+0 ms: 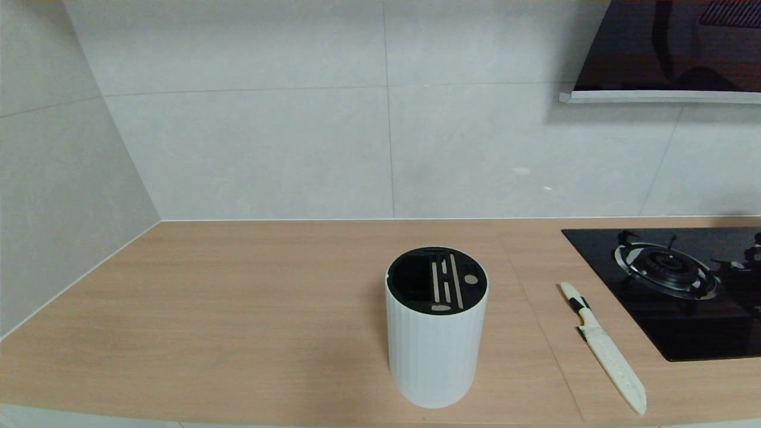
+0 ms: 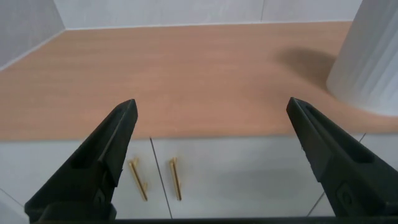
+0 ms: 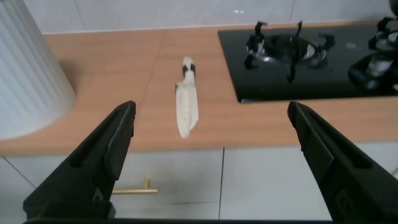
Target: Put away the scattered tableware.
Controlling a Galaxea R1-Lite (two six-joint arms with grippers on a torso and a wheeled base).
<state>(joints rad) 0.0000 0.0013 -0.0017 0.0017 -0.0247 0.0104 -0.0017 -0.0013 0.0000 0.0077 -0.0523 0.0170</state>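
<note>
White knife point(image 1: 605, 349) lies on countertop point(image 1: 238, 315) beside holder point(image 1: 436, 333).

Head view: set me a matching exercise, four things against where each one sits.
Things:
1. knife block
2. knife
3. gas hob
4. range hood

Places:
a. mounted on the wall, upper right
b. lying flat on the countertop, between block and hob
c. standing upright near the countertop's middle
d. set into the countertop at the right

Pairs: 1-c, 2-b, 3-d, 4-a
</note>
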